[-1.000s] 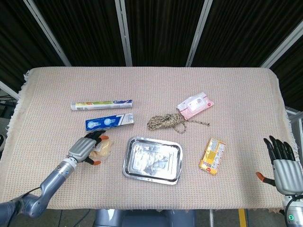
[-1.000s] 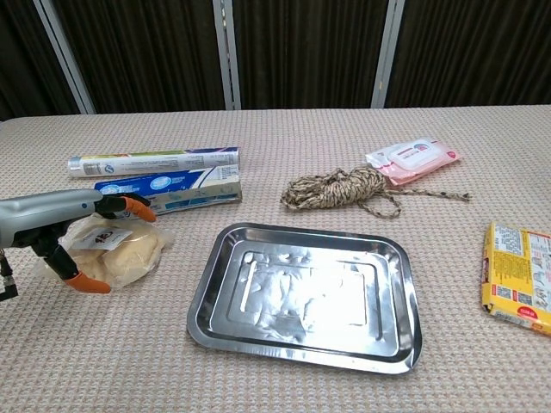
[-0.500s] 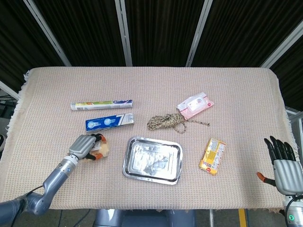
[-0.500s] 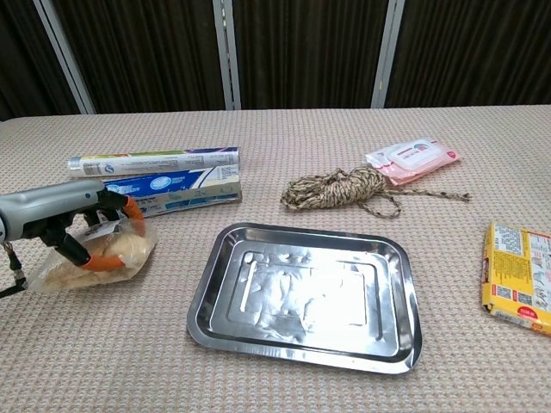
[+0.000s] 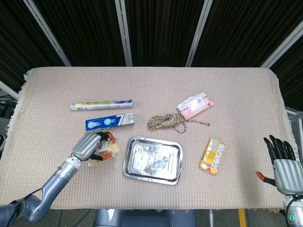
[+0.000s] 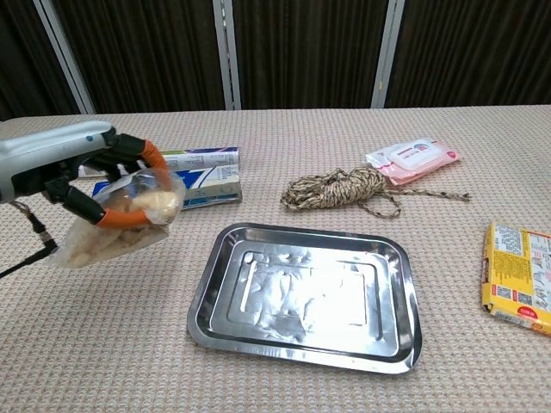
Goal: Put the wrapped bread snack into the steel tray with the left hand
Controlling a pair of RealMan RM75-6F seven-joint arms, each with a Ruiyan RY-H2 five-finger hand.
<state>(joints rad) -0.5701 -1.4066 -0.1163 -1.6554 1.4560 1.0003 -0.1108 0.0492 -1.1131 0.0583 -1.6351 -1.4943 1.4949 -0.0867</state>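
My left hand (image 5: 89, 147) (image 6: 82, 168) grips the wrapped bread snack (image 6: 116, 225) (image 5: 107, 150), a pale bun in clear crinkly plastic, and holds it lifted off the cloth just left of the steel tray (image 5: 152, 159) (image 6: 307, 294). The tray holds nothing and lies flat at the table's front centre. My right hand (image 5: 282, 163) rests at the far right front edge, fingers spread, with nothing in it; the chest view does not show it.
Behind the left hand lie a blue toothpaste box (image 5: 109, 122) (image 6: 207, 186) and a long foil-wrap box (image 5: 101, 104) (image 6: 198, 157). A coil of rope (image 5: 167, 122) (image 6: 346, 190), a pink wipes pack (image 5: 195, 105) (image 6: 412, 159) and a yellow biscuit box (image 5: 212, 156) (image 6: 520, 277) lie to the right.
The left hand closed around the bread snack, lifted it off the table and carried it right toward the tray. The right hand stayed still.
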